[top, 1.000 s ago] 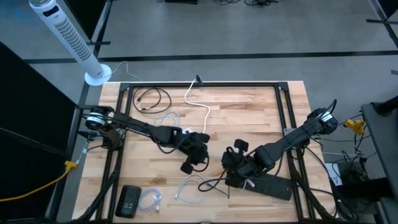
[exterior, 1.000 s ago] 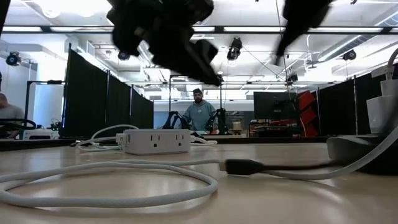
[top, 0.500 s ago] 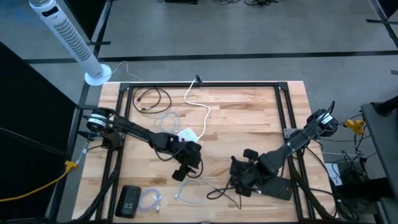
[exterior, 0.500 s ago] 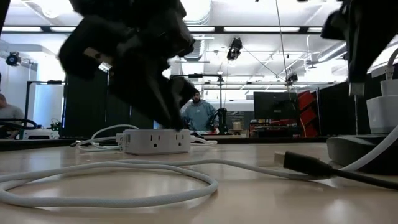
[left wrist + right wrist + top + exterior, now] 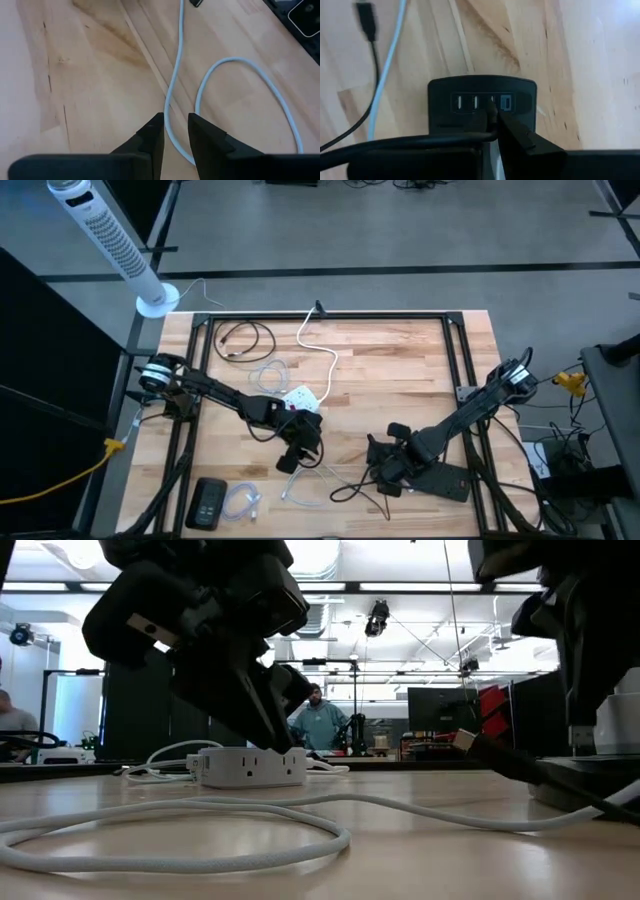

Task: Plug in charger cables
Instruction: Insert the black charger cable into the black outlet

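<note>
A white charger cable (image 5: 176, 60) lies looped on the wooden table (image 5: 400, 370) near its front edge. My left gripper (image 5: 175, 131) is open low over it, one finger on each side of the strand, not touching. My right gripper (image 5: 492, 131) is shut on a black charger cable, right at the end face (image 5: 482, 89) of the black power strip (image 5: 445, 480). In the high view my left gripper (image 5: 290, 460) and my right gripper (image 5: 385, 476) stand near the front. Another black plug (image 5: 366, 20) hangs above the table farther off. My right gripper pinches the black cable's plug end (image 5: 492, 114) between its two fingers, coming steeply from above. The plug's tip (image 5: 492, 103) sticks out past the fingers at the row of small ports on the strip's end. I cannot tell whether it is in a port. The cable (image 5: 395, 144) trails away sideways.
A white socket cube (image 5: 303, 396) with its thick white cord (image 5: 322, 350) sits mid-table. A black coiled cable (image 5: 245, 338) and a translucent one (image 5: 265, 372) lie far left. A black device (image 5: 208, 502) and another translucent cable (image 5: 243, 502) lie front left. A person (image 5: 318, 725) stands far behind.
Both arms have come down and toward the table's near edge. My left gripper has sunk over the white cable loop. My right gripper has carried the black cable down to the power strip's end. A black plug has been dragged toward the table's right and lifted off it.
</note>
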You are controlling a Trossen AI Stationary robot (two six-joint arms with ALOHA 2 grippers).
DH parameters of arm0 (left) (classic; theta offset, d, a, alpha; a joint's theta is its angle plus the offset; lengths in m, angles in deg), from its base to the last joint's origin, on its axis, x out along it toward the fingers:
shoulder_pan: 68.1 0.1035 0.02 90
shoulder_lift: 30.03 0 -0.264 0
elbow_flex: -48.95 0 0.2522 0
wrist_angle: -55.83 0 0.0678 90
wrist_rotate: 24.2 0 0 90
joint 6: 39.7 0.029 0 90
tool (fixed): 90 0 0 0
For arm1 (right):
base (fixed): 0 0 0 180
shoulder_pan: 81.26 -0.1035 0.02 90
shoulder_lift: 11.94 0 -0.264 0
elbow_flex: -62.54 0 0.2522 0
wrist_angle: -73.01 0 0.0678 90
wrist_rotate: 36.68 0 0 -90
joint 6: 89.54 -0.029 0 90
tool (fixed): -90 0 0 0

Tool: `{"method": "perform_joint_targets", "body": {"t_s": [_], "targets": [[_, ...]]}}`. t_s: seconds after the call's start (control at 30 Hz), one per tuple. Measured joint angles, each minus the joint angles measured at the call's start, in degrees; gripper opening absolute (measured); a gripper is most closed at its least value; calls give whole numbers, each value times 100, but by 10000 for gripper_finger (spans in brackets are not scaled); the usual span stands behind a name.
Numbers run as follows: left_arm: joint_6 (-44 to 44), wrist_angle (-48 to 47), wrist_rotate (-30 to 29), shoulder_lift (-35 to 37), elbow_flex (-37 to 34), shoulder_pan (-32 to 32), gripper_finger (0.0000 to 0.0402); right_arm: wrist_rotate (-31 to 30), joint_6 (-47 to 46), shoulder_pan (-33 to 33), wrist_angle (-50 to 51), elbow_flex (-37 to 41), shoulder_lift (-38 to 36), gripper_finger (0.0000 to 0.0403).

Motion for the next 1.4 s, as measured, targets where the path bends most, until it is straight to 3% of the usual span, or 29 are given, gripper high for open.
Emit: {"method": "perform_joint_targets", "body": {"t_s": [0.77, 1.4], "targets": [[-133, 69, -2, 2, 0, 0, 67, -76, -38, 28, -239, 240, 47, 18], [-159, 122, -2, 7, 0, 0, 69, 531, 159, 250, -191, 196, 54, 18]]}}
